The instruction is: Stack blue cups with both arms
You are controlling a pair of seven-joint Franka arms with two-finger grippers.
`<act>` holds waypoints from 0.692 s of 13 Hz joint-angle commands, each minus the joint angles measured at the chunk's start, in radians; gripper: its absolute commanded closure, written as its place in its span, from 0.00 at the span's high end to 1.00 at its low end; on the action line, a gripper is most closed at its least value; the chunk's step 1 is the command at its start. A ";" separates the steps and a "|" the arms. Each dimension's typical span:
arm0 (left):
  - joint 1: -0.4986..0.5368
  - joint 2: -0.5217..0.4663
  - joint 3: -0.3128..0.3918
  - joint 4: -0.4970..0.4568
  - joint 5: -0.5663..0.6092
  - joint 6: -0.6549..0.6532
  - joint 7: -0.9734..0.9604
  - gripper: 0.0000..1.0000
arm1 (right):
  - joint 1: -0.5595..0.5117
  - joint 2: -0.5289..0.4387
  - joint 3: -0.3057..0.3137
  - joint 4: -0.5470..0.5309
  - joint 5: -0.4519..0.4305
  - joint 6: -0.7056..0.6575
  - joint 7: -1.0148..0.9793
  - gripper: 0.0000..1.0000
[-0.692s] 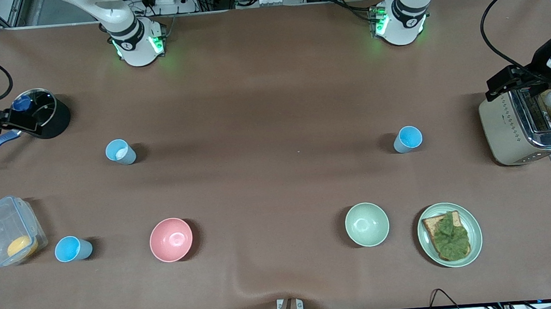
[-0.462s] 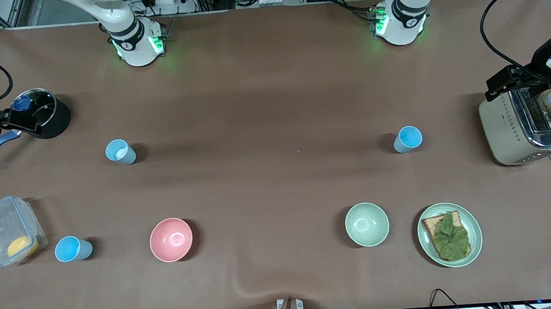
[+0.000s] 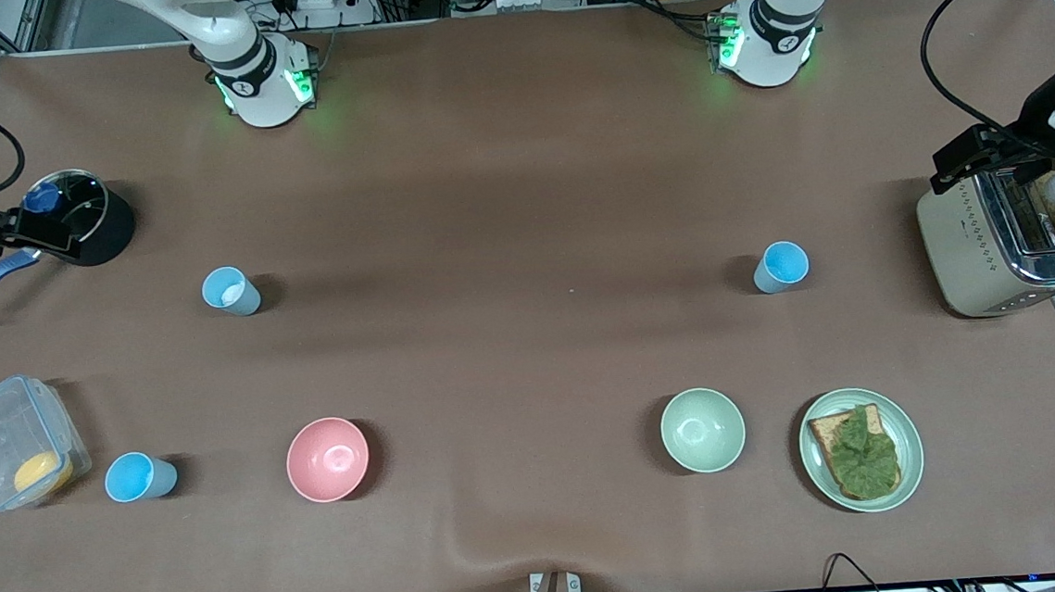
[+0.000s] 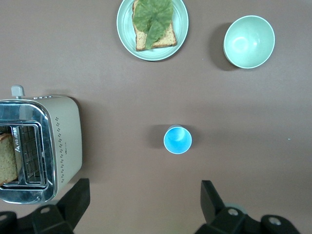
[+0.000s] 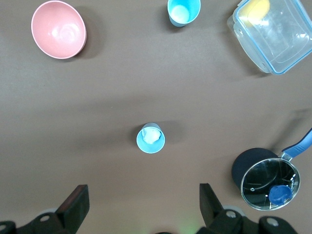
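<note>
While both arms are rising from their green-lit bases along the top edge of the front frame, neither gripper is touching anything on the table.

Starting at the right arm's end, a black pot [image 3: 84,218] with a glass lid is sitting in the upper part of the frame. A clear box [image 3: 15,453] holding something yellow is lying lower down. Just beside the box, a spare cup [image 3: 137,477] with a bright blue inside is standing upright. The whitish cup [image 3: 230,291] is standing upright in the middle band of the frame, nearer the front camera than the right arm's base and well apart from everything else. The right gripper [image 5: 142,187] is hovering high over the table with its fingers [image 5: 77,196] spread wide, and the whitish cup [image 5: 150,138] is showing far below it. A pink bowl [image 3: 327,459] is resting low in the frame.

Toward the left arm's end, a green bowl [image 3: 702,430] is sitting low in the frame, beside a plate [image 3: 819,475] carrying bread topped with lettuce. The bright-blue cup [image 3: 781,266] is standing upright in the middle band, well apart from the whitish cup. The left gripper [image 4: 144,185] is hanging high over the table, its fingers [image 4: 78,192] also spread wide, with the bright-blue cup [image 4: 177,139] far below. A toaster [image 3: 975,251] holding a slice is standing at the frame's edge.
</note>
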 commanded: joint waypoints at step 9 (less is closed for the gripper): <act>0.002 0.002 0.003 0.011 0.031 0.000 -0.002 1.00 | -0.012 -0.013 0.007 -0.015 -0.002 -0.001 -0.011 1.00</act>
